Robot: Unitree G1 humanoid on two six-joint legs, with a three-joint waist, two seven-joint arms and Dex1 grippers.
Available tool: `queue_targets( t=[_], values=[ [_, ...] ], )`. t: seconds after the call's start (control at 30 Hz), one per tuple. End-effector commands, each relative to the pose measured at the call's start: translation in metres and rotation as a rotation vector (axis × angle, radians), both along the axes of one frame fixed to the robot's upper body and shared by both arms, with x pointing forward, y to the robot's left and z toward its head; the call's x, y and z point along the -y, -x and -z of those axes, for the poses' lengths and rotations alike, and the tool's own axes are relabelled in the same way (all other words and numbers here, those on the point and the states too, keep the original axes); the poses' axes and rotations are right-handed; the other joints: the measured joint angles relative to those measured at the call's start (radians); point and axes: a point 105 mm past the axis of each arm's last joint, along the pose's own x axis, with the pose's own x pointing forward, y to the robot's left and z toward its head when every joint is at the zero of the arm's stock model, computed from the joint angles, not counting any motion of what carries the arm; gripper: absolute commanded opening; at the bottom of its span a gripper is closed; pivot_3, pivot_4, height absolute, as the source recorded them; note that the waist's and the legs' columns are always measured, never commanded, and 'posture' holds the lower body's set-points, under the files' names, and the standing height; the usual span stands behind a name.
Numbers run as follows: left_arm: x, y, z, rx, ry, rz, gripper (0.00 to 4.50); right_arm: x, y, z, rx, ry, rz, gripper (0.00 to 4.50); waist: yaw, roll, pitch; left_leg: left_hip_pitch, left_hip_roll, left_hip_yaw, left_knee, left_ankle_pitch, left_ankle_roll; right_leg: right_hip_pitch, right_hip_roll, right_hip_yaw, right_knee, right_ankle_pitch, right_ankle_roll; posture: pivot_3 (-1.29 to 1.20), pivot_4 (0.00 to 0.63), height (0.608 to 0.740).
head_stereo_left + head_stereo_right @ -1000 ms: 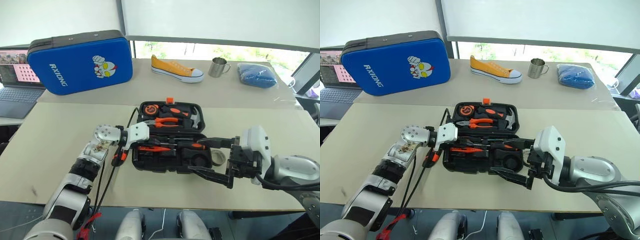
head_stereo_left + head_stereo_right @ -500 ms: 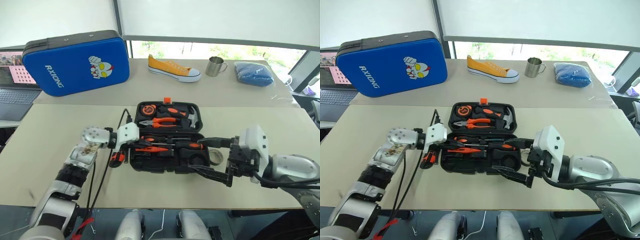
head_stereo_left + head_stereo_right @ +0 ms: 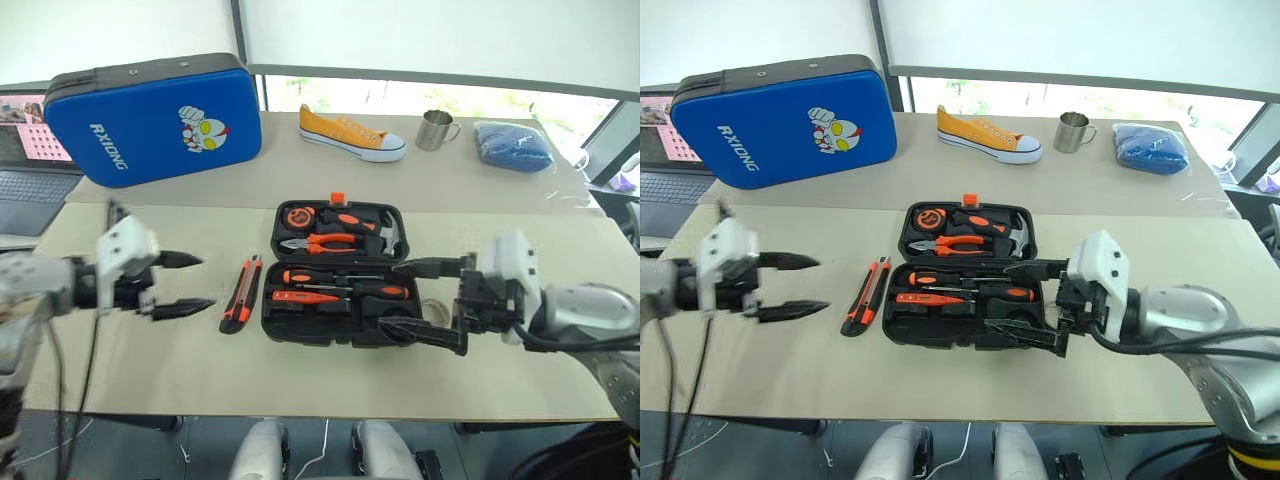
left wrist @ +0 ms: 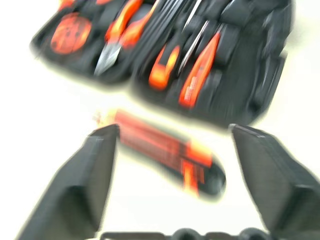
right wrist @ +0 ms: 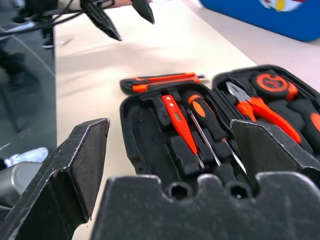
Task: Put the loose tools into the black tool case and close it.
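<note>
The black tool case (image 3: 320,330) lies open in the middle of the table. Its front half holds two black-and-orange screwdrivers (image 3: 345,277) and an orange tester pen (image 3: 295,296). The black-and-orange utility knife (image 3: 241,293) lies flat on the table just left of the case, also seen in the left wrist view (image 4: 165,150). My left gripper (image 3: 185,283) hovers open and empty, well left of the knife. My right gripper (image 3: 420,300) stands open at the case's right front corner, holding nothing. A bit of the grey tape roll (image 3: 434,311) peeks out behind it.
Orange-handled pliers (image 3: 325,242), a tape measure and a hammer fill the case's lid half. On the far table stand a blue cartoon zip case (image 3: 150,115), a yellow shoe (image 3: 350,133), a metal mug (image 3: 433,130) and a blue cloth (image 3: 512,146). A laptop (image 3: 25,180) sits far left.
My left gripper opened, moved off the case's front half and swung away to the left and up. The knife still lies on the table beside the case. The right gripper barely moved.
</note>
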Motion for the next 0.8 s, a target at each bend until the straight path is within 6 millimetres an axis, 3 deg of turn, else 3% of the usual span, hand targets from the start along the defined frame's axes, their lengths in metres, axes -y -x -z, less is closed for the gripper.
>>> queue_targets(
  t=[0.03,0.1,0.2,0.3,0.43,0.6,0.8],
  values=[
    [-0.027,0.015,-0.007,0.019,-0.113,-0.129,4.45,-0.009,-0.003,-0.002,0.039,-0.014,-0.086,4.5,0.002,0.0,0.0,0.0,0.0,0.0,-0.001,0.0,0.0,0.0,0.0,0.0,0.0,0.0,0.0,0.0,0.15,0.739],
    [-0.024,0.017,-0.005,-0.001,-0.118,-0.141,4.45,-0.011,-0.004,0.0,0.041,-0.015,-0.102,4.5,0.011,-0.001,0.0,0.0,0.0,0.0,-0.001,0.0,0.0,0.0,-0.001,0.0,-0.001,0.0,0.0,0.0,0.15,0.739],
    [-0.003,0.011,-0.004,-0.042,-0.111,-0.155,4.45,-0.011,-0.005,0.004,0.043,-0.014,-0.12,4.5,0.03,-0.001,0.001,0.0,-0.001,0.0,-0.001,0.001,-0.001,0.001,-0.002,-0.001,-0.001,0.0,0.0,0.0,0.15,0.739],
    [0.013,-0.009,-0.006,-0.098,-0.032,-0.279,4.45,-0.011,-0.004,0.005,0.041,-0.02,-0.125,4.5,0.036,-0.002,0.001,0.0,-0.002,-0.001,-0.001,0.001,-0.001,0.002,-0.002,-0.001,-0.002,0.001,0.001,0.0,0.15,0.739],
    [0.052,-0.016,-0.003,-0.323,-0.012,-0.31,4.45,-0.006,-0.002,0.012,0.035,-0.034,-0.093,4.5,0.025,-0.004,0.002,-0.001,-0.003,-0.001,0.0,0.001,-0.001,0.001,0.0,-0.001,0.0,0.001,0.002,0.0,0.15,0.739],
    [0.049,-0.033,0.006,-0.408,-0.126,-0.425,4.45,-0.008,0.003,0.018,0.031,-0.061,-0.064,4.5,-0.001,-0.004,0.002,0.0,-0.003,-0.001,-0.001,0.001,-0.001,0.0,0.002,0.0,0.002,0.001,0.001,0.0,0.15,0.739],
    [0.061,-0.051,0.011,-0.456,-0.162,-0.44,4.45,-0.014,0.006,0.017,0.043,-0.081,-0.04,4.5,0.003,-0.005,0.003,0.001,-0.003,-0.002,-0.003,0.001,-0.002,-0.001,0.001,0.001,0.002,0.0,0.0,0.0,0.15,0.739]
  ],
)
